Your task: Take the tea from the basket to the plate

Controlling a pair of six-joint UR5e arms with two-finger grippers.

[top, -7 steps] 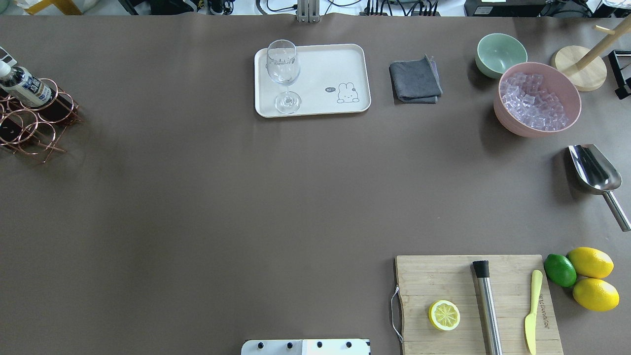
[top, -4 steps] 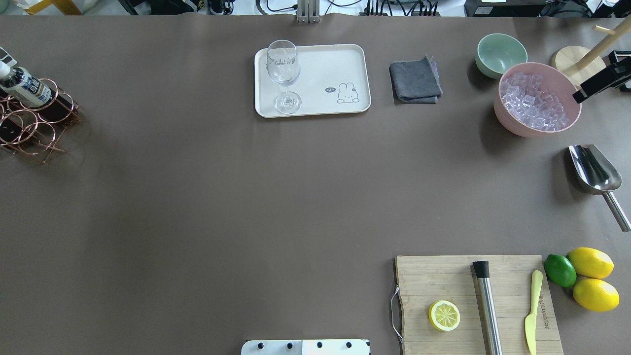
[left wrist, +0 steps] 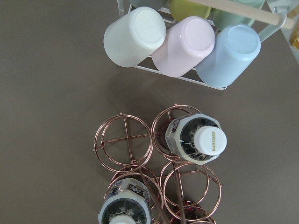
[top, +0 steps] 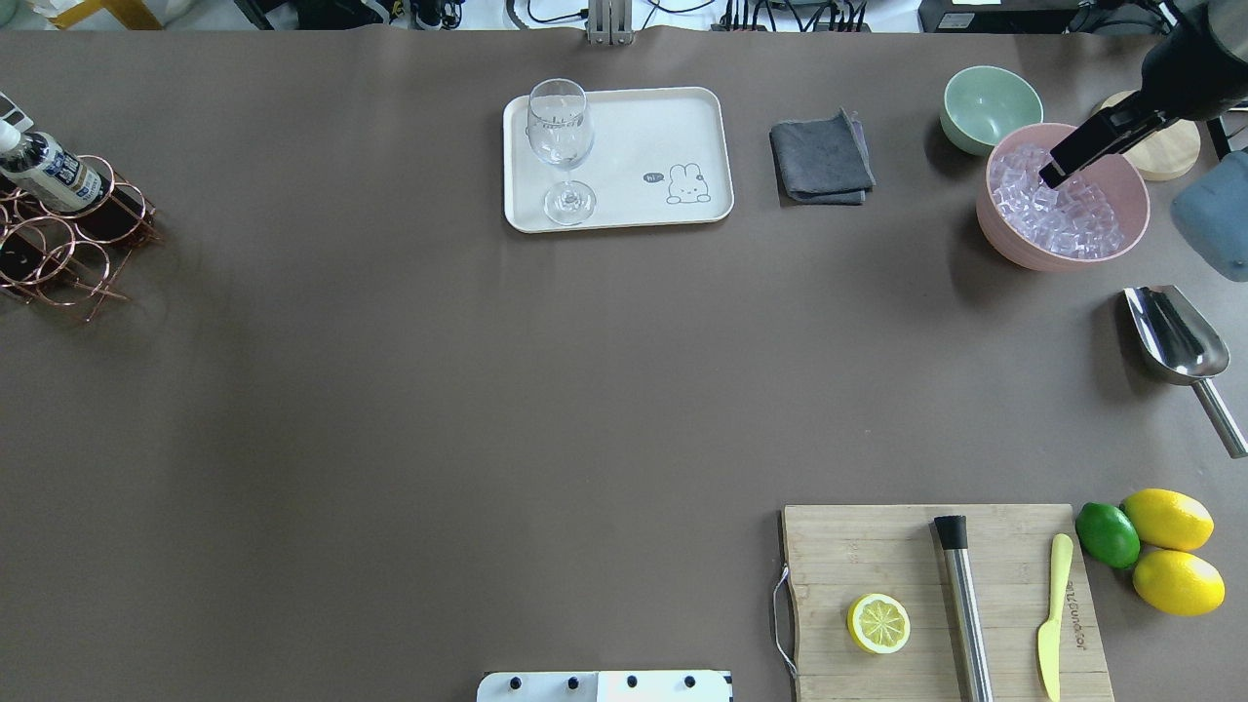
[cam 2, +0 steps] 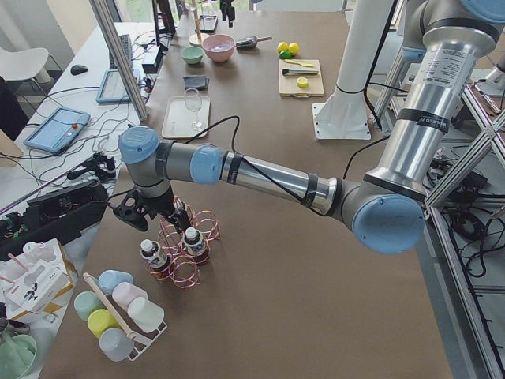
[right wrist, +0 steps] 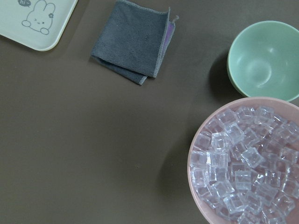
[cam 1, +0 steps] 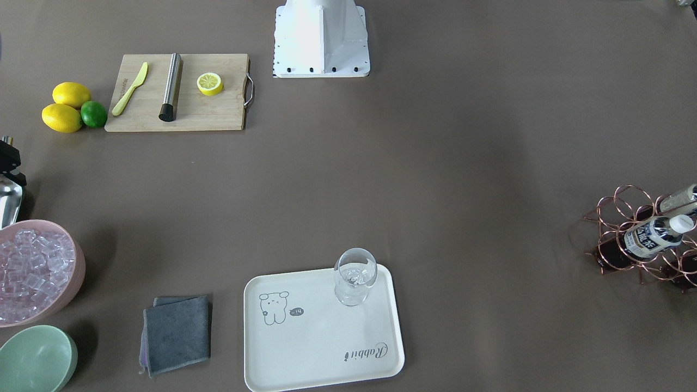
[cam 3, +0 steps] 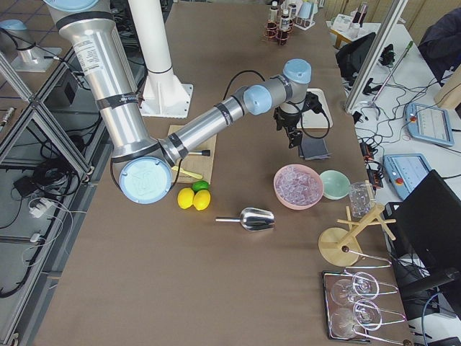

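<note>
Tea [left wrist: 198, 140] is seated cap-up in a ring cell of the basket [left wrist: 124, 137], well apart from the plate [top: 624, 156]. The bottle is judged stiff, smooth and fairly light, best gripped just below the cap. Both the left hand [cam 2: 154, 215] and the right hand [top: 1063, 166] are open.

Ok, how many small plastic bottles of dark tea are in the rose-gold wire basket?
2 clearly: one white-capped tea bottle in a ring cell of the rose-gold wire basket, another bottle at the wrist view's bottom edge. A third may be hidden.
</note>
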